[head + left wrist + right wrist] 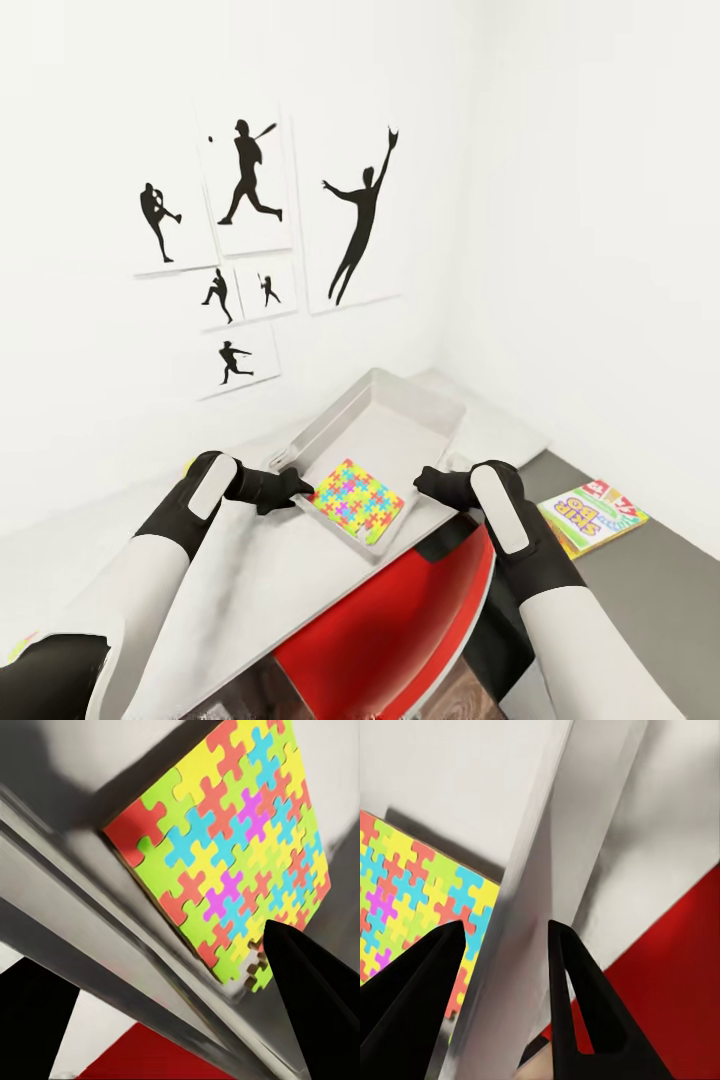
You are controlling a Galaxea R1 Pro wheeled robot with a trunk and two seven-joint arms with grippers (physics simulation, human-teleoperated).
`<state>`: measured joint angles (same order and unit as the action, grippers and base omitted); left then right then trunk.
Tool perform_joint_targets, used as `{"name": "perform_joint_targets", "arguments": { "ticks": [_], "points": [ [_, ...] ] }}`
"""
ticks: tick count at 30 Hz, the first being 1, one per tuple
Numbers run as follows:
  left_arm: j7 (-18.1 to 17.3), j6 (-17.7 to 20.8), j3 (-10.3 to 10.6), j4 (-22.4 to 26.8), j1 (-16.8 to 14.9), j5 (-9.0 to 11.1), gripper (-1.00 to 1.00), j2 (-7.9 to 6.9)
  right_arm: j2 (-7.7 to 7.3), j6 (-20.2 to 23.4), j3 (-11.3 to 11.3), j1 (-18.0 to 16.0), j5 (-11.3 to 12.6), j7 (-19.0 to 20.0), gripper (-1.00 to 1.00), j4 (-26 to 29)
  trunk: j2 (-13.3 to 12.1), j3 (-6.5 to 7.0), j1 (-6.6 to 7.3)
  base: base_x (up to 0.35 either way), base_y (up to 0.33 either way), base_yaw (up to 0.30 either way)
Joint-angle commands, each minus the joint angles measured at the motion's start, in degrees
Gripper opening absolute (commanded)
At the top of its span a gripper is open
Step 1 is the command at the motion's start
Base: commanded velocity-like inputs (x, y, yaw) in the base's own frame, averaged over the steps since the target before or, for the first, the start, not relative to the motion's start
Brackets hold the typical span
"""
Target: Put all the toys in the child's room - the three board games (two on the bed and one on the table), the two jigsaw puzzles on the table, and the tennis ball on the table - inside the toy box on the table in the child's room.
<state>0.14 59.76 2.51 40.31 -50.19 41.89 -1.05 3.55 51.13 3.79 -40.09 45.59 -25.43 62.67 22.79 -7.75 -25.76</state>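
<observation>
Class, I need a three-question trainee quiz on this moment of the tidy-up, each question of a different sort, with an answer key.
1. True or false: a jigsaw puzzle lies inside the toy box.
2. Multiple choice: where are the board games? A) in the toy box B) on the grey surface to the robot's right C) on the red chair
3. Fill in: the right gripper has its jaws apart on either side of the box's ____.

Key
1. True; it lies at the box's near end, by the left gripper.
2. B
3. Wall (rim); one jaw stands over the puzzle side, the other outside.
</observation>
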Motion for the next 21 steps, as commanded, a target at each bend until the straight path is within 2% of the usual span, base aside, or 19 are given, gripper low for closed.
{"name": "perform_joint_targets", "arguments": {
  "ticks": [1, 11, 21],
  "points": [
    [0.0, -0.4, 1.3, 0.1, -0.1, 1.1, -1.0, 0.0, 0.05, 0.4, 0.0, 0.0, 2.1, -0.5, -1.0, 0.0, 0.1, -0.03, -0.02, -0.12, 0.183, 0.0],
    [0.0, -0.4, 1.3, 0.1, -0.1, 1.1, -1.0, -0.01, -0.01, 0.4, 0.0, 0.0, 2.2, -0.5, -1.0, -0.1, 0.1, 0.92, -0.02, -0.117, 0.183, 0.0],
    [0.0, -0.4, 1.3, 0.1, -0.1, 1.0, -1.0, -0.09, -0.09, 0.4, 0.0, 0.0, 2.2, -0.5, -1.0, -0.2, 0.1, 1.62, -0.02, -0.017, 0.111, 0.008]
  ]
}}
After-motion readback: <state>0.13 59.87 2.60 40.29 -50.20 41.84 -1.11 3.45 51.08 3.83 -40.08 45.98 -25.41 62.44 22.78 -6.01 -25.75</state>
